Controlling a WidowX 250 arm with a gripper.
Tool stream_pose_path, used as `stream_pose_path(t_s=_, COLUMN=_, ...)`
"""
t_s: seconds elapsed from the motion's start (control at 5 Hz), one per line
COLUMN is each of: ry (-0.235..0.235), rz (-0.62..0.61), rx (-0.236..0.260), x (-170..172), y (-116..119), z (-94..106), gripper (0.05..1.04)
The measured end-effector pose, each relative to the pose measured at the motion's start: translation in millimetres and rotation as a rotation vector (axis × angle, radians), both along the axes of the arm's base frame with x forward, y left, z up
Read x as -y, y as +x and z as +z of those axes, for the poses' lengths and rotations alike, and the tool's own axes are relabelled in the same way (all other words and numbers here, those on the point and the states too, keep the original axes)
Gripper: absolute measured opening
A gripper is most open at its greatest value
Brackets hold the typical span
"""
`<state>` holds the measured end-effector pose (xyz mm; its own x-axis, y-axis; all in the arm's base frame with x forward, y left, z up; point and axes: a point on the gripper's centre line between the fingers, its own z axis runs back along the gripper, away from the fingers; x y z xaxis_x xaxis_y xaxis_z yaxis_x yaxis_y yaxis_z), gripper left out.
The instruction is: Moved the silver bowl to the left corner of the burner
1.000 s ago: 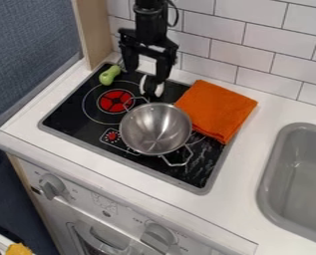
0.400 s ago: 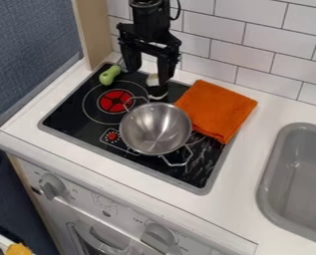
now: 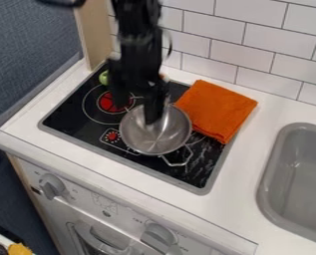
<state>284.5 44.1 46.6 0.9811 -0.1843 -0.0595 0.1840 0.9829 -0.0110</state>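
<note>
Pinching the silver bowl (image 3: 153, 139), mid-frame, by its upper-left rim is advised; its metal is judged light, stiff, slippery. The gripper (image 3: 137, 105) is spread, nothing clamped.

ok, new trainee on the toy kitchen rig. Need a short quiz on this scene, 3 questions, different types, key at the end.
1. True or false: the silver bowl stands open side up on the black stovetop.

2. The black gripper is nearest to:
A) the sink
B) the silver bowl
C) the oven knobs

3. Fill in the colour: the folded cloth, partly on the stovetop and partly on the white counter, is ____.

Key: 1 true; 2 B; 3 orange
</note>
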Motion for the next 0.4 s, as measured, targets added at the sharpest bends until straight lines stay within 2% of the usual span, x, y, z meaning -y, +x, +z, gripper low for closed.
stream_pose_path(t_s=0.2, ry=0.041, rz=0.035, rx=-0.030, x=-4.7, y=-13.5, z=-11.2, gripper=1.001)
stream_pose_path(t_s=0.4, ry=0.049, rz=0.071, rx=-0.045, x=-5.8, y=-14.0, z=-18.5, gripper=1.001)
